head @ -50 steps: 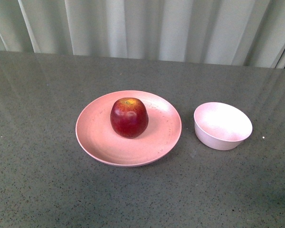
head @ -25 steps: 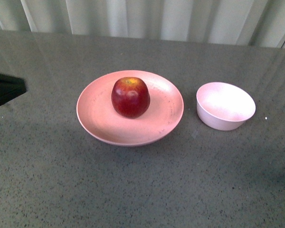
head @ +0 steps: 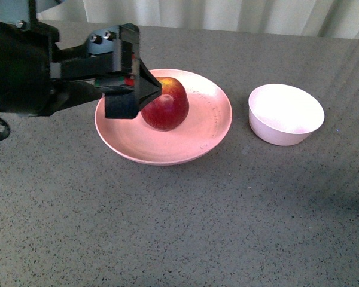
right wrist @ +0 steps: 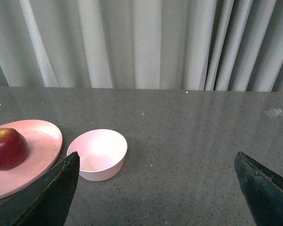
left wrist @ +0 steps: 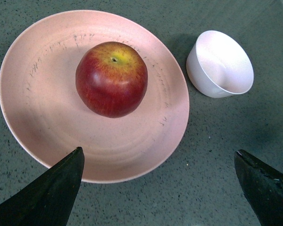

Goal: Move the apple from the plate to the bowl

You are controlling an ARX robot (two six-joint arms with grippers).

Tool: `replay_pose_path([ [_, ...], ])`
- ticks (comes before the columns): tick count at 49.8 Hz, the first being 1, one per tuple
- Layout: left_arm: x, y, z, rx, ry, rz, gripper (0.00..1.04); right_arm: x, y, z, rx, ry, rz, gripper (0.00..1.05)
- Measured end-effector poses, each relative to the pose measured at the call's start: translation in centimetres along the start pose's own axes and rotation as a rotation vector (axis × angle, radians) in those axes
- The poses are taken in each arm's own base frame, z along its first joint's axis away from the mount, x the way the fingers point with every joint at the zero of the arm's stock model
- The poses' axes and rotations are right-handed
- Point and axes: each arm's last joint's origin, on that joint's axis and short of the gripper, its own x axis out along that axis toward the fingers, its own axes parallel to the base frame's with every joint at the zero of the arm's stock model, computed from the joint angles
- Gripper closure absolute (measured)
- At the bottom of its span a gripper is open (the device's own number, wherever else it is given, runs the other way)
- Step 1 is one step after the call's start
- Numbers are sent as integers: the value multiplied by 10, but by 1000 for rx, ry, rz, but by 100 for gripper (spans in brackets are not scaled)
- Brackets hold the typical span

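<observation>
The dark-red apple (head: 167,106) sits on the wide pink plate (head: 197,134) in the middle of the grey table. The small pale pink bowl (head: 285,113) stands empty to the plate's right. My left gripper (head: 145,95) is open, reaching in from the left above the plate's left side, and partly hides the apple. In the left wrist view the apple (left wrist: 112,78), plate (left wrist: 42,94) and bowl (left wrist: 220,63) lie ahead of the wide-open left gripper (left wrist: 159,175). My right gripper (right wrist: 156,181) is open over bare table; its view shows the bowl (right wrist: 98,154), apple (right wrist: 7,148) and plate (right wrist: 40,146).
Pale curtains (head: 227,15) hang behind the table's far edge. The grey speckled tabletop (head: 185,227) stretches in front of the plate and bowl. The right arm does not show in the front view.
My left arm has come into the front view from the left and now reaches over the plate's left side. The camera has tilted further down. The apple, plate and bowl have not moved.
</observation>
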Motion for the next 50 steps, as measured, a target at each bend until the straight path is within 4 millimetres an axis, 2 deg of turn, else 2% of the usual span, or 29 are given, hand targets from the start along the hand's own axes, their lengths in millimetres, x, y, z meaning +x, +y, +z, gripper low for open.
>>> replay_pose_path([
  [14,39,-6,13,67,24,8,9,0,0,0,0,0,0,9],
  [25,70,3,19,100,58,52,9,0,0,0,0,0,0,9],
  [50,109,23,34,102,84,123,9,0,0,0,0,0,0,9],
])
